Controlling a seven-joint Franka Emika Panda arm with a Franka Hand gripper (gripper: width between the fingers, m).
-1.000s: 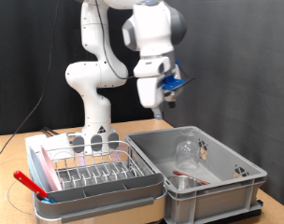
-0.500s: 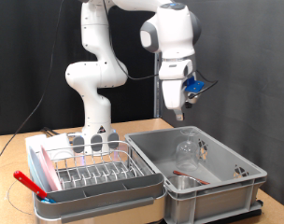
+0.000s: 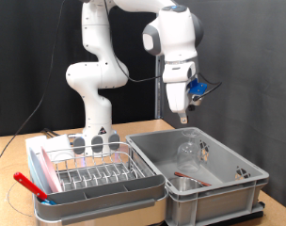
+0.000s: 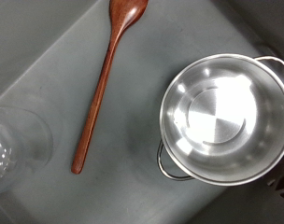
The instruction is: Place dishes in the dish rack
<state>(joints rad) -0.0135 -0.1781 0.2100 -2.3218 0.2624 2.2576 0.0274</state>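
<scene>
My gripper (image 3: 183,116) hangs pointing down, high above the grey plastic tub (image 3: 218,184), with nothing between its fingers. In the wrist view no fingertips show. Below on the tub floor lie a shiny steel bowl (image 4: 221,112) with two handles, a red-brown long-handled spoon (image 4: 106,79) and a clear glass (image 4: 9,154). The glass (image 3: 188,149) and spoon (image 3: 190,175) also show in the exterior view. The chrome wire dish rack (image 3: 91,171) stands at the exterior view's left with a pink plate (image 3: 41,171) on edge in it.
The robot's white base (image 3: 96,113) stands behind the rack. A grey utensil holder sits at the rack's front. A red flat item (image 3: 26,183) sticks out at the rack's left front corner. The tub's walls rise around the dishes.
The arm has swung towards the exterior view's right, from beside the tub's back edge to over the tub. In the last half second it only shifted slightly.
</scene>
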